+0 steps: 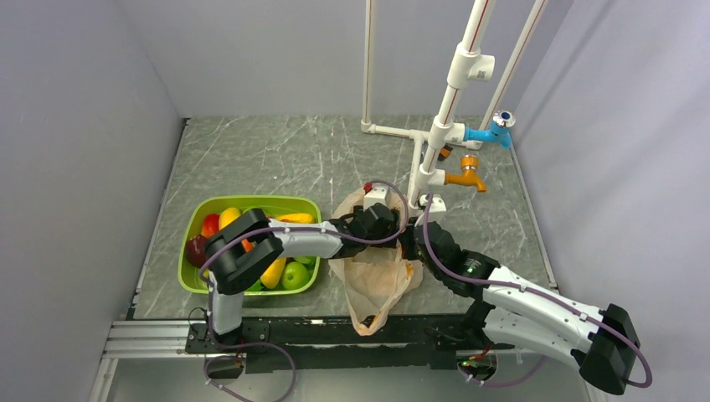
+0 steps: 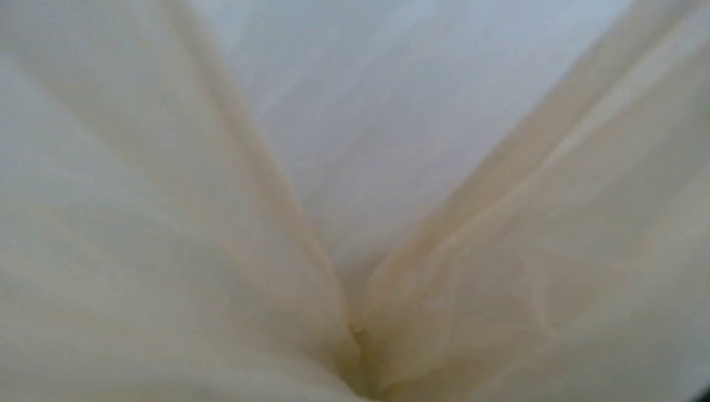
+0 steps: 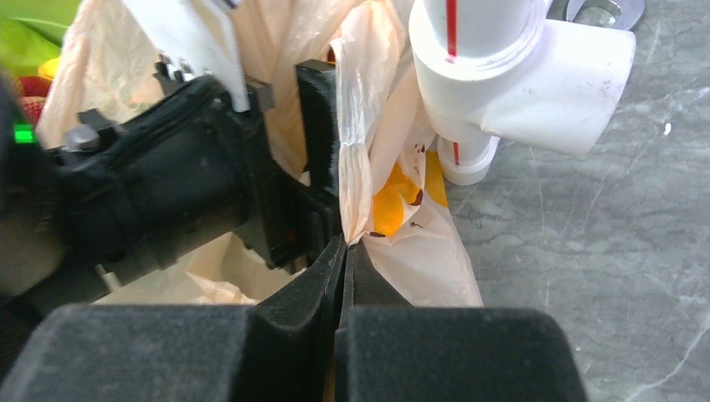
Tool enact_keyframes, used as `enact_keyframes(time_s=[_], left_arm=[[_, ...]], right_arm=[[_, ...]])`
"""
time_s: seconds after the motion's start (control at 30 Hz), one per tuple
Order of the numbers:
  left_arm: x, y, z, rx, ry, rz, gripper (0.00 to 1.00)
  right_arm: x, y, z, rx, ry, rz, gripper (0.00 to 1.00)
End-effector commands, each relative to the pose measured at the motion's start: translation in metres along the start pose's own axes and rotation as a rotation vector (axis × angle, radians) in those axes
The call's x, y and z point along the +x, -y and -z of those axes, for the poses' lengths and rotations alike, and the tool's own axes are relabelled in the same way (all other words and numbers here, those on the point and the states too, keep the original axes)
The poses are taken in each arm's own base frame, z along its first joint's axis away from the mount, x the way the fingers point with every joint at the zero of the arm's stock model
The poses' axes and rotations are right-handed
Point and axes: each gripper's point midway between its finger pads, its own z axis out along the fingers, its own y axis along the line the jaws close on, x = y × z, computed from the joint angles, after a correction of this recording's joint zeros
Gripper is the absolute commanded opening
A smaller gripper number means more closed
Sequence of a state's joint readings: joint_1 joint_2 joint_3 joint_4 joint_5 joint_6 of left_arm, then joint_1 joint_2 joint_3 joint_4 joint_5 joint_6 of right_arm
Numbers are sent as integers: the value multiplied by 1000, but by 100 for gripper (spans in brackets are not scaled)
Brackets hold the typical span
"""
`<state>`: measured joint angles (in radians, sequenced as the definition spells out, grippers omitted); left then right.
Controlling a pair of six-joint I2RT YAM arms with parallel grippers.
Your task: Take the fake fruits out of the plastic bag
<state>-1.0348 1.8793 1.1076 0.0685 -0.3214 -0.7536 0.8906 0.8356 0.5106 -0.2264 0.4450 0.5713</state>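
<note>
The peach plastic bag (image 1: 378,280) lies on the marble table between the two arms, its mouth open upwards. My left gripper (image 1: 381,220) is pushed into that mouth. The left wrist view shows only pale bag film (image 2: 352,209), and its jaws are hidden. One black finger (image 3: 318,126) of it shows in the right wrist view. My right gripper (image 3: 345,244) is shut on the bag's edge (image 3: 356,159). A small red fake fruit (image 1: 367,186) peeks out at the bag's far end. An orange patch (image 3: 393,201) shows through the film; I cannot tell fruit from print.
A green tub (image 1: 194,219) holding several fruits stands left of the bag. A white pipe frame (image 1: 435,134) with a blue tap (image 1: 490,134) and an orange tap (image 1: 465,177) rises just behind the bag. Its fitting (image 3: 519,75) is close to my right gripper.
</note>
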Motion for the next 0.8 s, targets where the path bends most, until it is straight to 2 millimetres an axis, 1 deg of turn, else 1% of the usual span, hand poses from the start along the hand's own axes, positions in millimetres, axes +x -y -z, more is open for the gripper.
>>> enact_keyframes(time_s=[0.0, 0.07, 0.17, 0.2, 0.27, 0.3, 0.37, 0.4, 0.5, 0.7, 0.77], left_arm=[[-8, -9, -17, -71, 33, -33, 79], [-7, -11, -21, -84, 34, -42, 77], [-10, -10, -23, -82, 42, -46, 70], [-10, -9, -22, -76, 42, -47, 67], [-11, -9, -16, -71, 43, -49, 56], [-12, -9, -12, -66, 45, -47, 50], [-13, -7, -2, -38, 44, -41, 43], [-14, -4, 4, -16, 41, -37, 41], [-8, 2, 22, 48, -3, -26, 35], [18, 26, 57, 247, -145, 9, 27], [21, 33, 68, 289, -173, 17, 22]], right_arm=[[-5, -5, 0, -20, 18, -15, 0], [-2, -3, 0, -18, 21, -14, 0], [-1, -2, 0, -15, 15, -15, 0], [0, -1, 1, -11, 14, -15, 0], [1, 1, 1, -6, 16, -16, 0], [1, 2, 1, -8, 21, -14, 0], [1, 2, 0, -9, 26, -10, 0], [1, 3, 0, -2, 26, -9, 0], [1, 6, 0, 14, 26, -3, 0], [1, 8, -2, 25, 30, 6, 0], [4, 8, -3, 25, 26, 10, 0]])
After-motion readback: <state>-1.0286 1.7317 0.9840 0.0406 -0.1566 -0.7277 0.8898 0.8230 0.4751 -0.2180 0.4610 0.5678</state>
